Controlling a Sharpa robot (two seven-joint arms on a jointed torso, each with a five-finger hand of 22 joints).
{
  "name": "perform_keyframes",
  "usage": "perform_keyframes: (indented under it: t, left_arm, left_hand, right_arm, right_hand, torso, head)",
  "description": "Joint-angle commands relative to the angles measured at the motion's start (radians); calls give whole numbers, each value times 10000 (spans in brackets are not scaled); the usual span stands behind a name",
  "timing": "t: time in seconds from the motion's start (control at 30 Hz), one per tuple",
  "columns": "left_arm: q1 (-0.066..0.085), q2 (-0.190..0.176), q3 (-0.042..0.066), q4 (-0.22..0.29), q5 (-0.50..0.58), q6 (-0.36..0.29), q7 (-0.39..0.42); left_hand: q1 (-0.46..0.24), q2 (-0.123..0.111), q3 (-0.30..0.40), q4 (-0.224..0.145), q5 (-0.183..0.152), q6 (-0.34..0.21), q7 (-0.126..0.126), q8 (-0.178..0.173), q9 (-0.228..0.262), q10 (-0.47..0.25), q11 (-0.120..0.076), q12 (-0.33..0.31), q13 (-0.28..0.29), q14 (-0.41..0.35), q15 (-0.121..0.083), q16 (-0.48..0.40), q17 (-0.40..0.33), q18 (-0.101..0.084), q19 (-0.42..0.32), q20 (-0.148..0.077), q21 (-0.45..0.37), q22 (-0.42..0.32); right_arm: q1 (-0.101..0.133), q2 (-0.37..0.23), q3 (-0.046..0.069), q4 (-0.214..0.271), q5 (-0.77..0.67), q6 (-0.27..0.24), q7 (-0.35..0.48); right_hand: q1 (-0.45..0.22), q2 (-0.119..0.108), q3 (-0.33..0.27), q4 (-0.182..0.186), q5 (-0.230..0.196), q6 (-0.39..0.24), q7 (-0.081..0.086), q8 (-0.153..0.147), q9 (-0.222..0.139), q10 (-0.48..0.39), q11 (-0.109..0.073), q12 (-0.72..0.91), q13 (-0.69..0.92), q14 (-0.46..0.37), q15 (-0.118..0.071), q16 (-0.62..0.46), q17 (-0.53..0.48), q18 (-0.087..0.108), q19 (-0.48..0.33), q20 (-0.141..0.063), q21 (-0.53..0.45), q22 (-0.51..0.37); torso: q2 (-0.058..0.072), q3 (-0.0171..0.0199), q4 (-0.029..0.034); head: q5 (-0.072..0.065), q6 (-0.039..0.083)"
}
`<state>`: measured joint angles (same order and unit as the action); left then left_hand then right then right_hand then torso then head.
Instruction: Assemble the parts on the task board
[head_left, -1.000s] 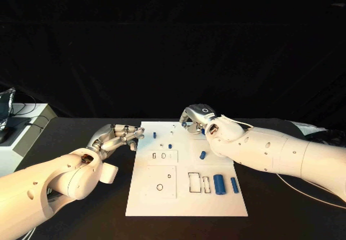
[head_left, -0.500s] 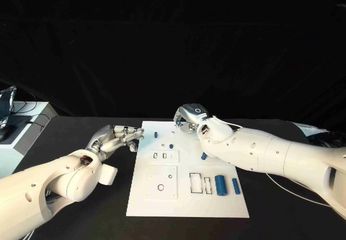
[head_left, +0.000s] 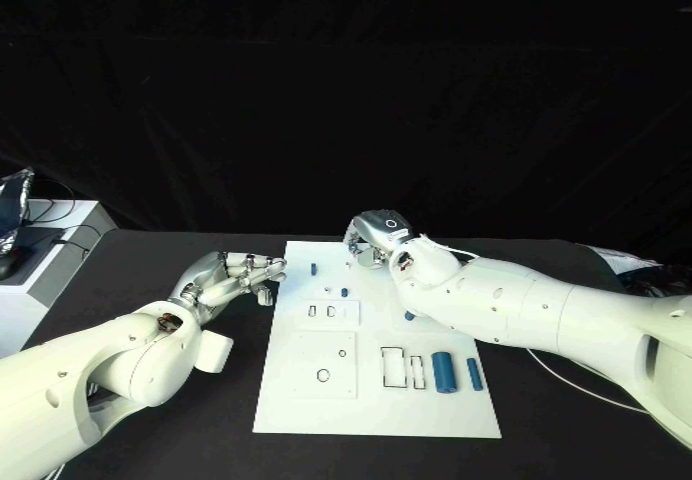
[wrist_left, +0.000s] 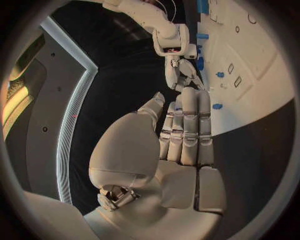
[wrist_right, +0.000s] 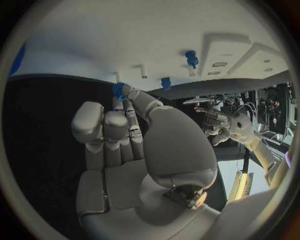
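Observation:
The white task board (head_left: 378, 395) lies in the middle of the black table. My right hand (head_left: 378, 240) hovers over its far edge and pinches a small blue part (wrist_right: 117, 90) between thumb and a finger. My left hand (head_left: 231, 278) rests just off the board's left edge, fingers side by side and loosely bent, holding nothing. Small blue parts stand on the far half of the board (head_left: 316, 268) (head_left: 345, 292), and another (head_left: 410, 315) shows beside my right forearm. Two blue cylinders (head_left: 443, 371) (head_left: 473, 373) lie near the board's right edge. The left wrist view shows my right hand (wrist_left: 178, 65) at the board's edge (wrist_left: 262, 85).
Black-outlined slots (head_left: 389, 366) and holes (head_left: 322, 375) mark the near half of the board. A pale box (head_left: 29, 270) sits at the table's left edge. A cable (head_left: 606, 390) runs on the table under my right arm.
My right hand has shifted a little to the left along the board's far edge, still pinching the part. My left hand has stayed where it was.

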<state>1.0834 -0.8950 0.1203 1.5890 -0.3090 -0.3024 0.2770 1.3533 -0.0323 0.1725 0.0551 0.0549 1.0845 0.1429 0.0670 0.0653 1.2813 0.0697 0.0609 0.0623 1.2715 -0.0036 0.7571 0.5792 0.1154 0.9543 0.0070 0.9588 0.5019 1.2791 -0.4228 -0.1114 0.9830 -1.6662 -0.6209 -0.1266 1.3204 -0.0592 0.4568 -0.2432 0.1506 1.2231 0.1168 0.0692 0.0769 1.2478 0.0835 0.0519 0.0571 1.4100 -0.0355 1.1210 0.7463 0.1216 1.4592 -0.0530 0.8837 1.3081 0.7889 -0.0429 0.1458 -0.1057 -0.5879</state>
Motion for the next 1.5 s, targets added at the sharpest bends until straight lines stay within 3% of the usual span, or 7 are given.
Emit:
perform_keyframes:
  t: [0.03, 0.1, 0.9, 1.5]
  left_arm:
    - [6, -3, 13, 37, 20, 156, 48]
    - [7, -6, 15, 39, 20, 156, 45]
    - [7, 37, 23, -44, 49, 196, 34]
    - [7, 17, 23, -119, 94, 207, 27]
  left_hand:
    - [-32, 34, 18, 22, 10, -60, 10, -29, -5, -80, 6, 12, 4, -78, 15, 34, -14, 87, -59, 12, 42, 14]
    - [-32, 34, 18, 22, 10, -60, 10, -29, -5, -80, 6, 12, 4, -78, 15, 34, -14, 87, -59, 12, 42, 14]
    - [-36, 26, 18, 21, 11, -87, 25, -31, -6, -112, 19, 9, 2, -90, 22, 59, -45, 93, -66, 18, 58, 6]
    - [-22, 33, 29, 11, 10, -84, 19, -26, -4, -111, 17, 12, 4, -96, 22, 69, -59, 95, -71, 21, 63, 1]
  right_arm:
    - [-8, 53, 5, -104, -150, 89, 12]
    - [-9, 82, 5, -160, -149, 109, 15]
    - [-15, 126, 3, -296, -82, 757, 93]
    - [-16, -50, 3, -60, -285, 509, -96]
  right_hand:
    - [267, 329, -4, -32, 49, 51, -4, -37, 10, 654, -346, 107, 59, 67, -13, -36, -9, 203, 362, 1, -22, 444]
    - [270, 331, -34, -23, 65, 37, -1, -40, 11, 639, -353, 77, 54, 61, -23, -15, 7, 199, 524, 12, -555, 923]
    - [244, 291, -86, 11, 264, 7, 8, -40, 7, 612, -342, 72, 53, 61, -21, -43, -18, 198, 575, 14, -707, 980]
    - [244, 277, -73, -4, 317, 20, 4, -38, 9, 629, -344, 72, 53, 62, -24, -40, -15, 195, 590, 10, -707, 988]
  torso:
    - [33, -4, 18]
    - [40, -17, 30]
    - [115, -48, 93]
    - [172, -49, 117]
  head:
    - [-7, 15]
    - [-20, 21]
    - [-22, -45]
    - [-25, -17]
